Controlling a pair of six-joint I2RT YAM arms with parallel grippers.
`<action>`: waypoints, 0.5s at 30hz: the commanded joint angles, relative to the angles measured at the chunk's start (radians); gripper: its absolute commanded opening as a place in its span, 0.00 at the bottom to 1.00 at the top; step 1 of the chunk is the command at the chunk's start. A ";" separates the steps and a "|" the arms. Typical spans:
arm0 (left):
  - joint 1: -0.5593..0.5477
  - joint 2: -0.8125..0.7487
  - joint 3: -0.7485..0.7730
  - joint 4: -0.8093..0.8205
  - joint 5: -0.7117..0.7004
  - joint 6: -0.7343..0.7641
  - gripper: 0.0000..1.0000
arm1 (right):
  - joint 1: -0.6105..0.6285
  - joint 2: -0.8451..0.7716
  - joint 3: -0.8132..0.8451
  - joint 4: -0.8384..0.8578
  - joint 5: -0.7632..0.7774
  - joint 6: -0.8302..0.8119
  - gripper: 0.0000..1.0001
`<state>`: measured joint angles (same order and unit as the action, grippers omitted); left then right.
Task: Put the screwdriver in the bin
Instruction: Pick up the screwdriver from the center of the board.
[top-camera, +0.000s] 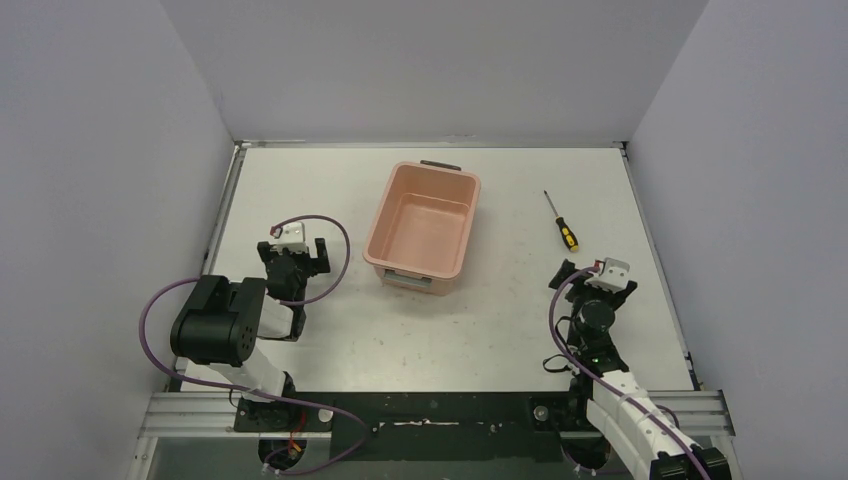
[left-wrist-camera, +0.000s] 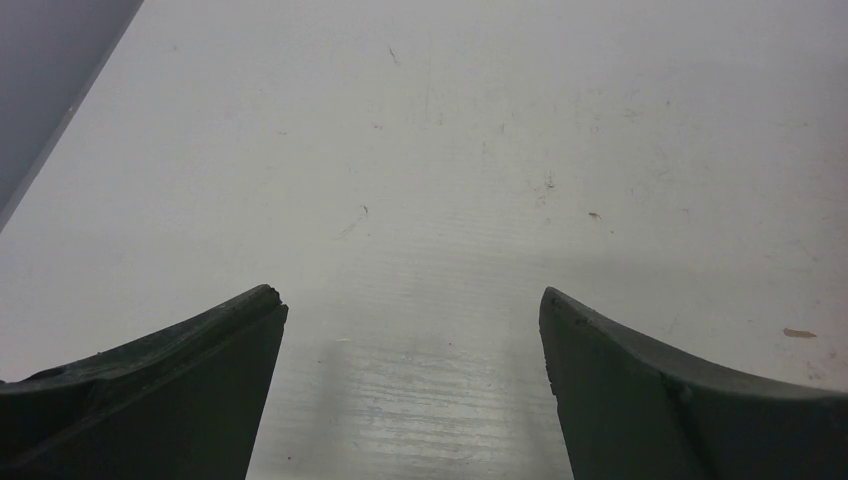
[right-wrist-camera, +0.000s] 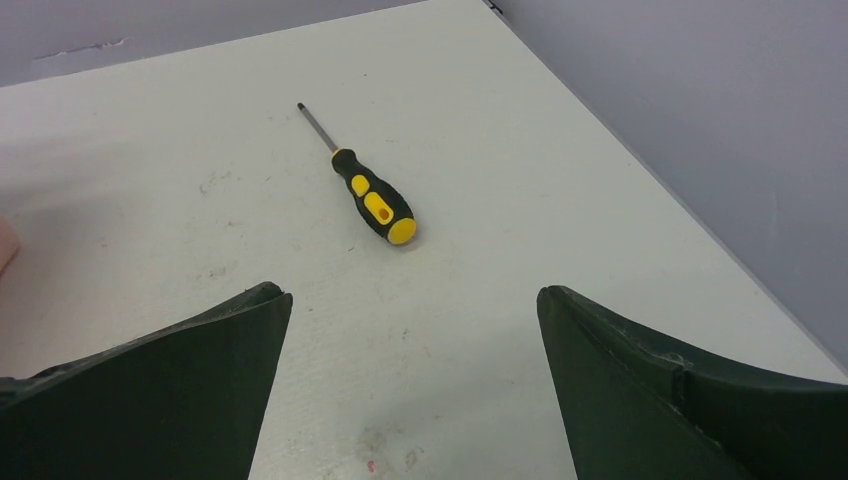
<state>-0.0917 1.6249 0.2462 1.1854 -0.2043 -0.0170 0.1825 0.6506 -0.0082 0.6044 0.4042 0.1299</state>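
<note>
The screwdriver lies flat on the white table to the right of the bin, its yellow-and-black handle toward me and its thin shaft pointing away. In the right wrist view the screwdriver rests just ahead of my open right gripper, apart from both fingers. The salmon-pink bin stands upright mid-table with nothing inside. My right gripper sits a little nearer than the handle. My left gripper is open left of the bin. Only bare table shows between the left gripper fingers.
Grey walls enclose the table on the left, back and right. The right table edge runs well to the right of the screwdriver. A corner of the bin shows at the left edge of the right wrist view. Purple cables loop around both arms.
</note>
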 joint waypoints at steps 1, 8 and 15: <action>0.001 -0.015 0.002 0.033 0.002 -0.002 0.97 | -0.006 0.008 0.052 -0.024 0.010 0.020 1.00; 0.001 -0.016 0.002 0.034 0.002 -0.002 0.97 | -0.005 0.072 0.310 -0.266 -0.027 0.039 1.00; 0.001 -0.016 0.002 0.034 0.003 -0.002 0.97 | -0.005 0.290 0.690 -0.687 -0.050 0.004 1.00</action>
<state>-0.0917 1.6249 0.2462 1.1854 -0.2043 -0.0166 0.1825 0.8310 0.4950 0.2138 0.3828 0.1455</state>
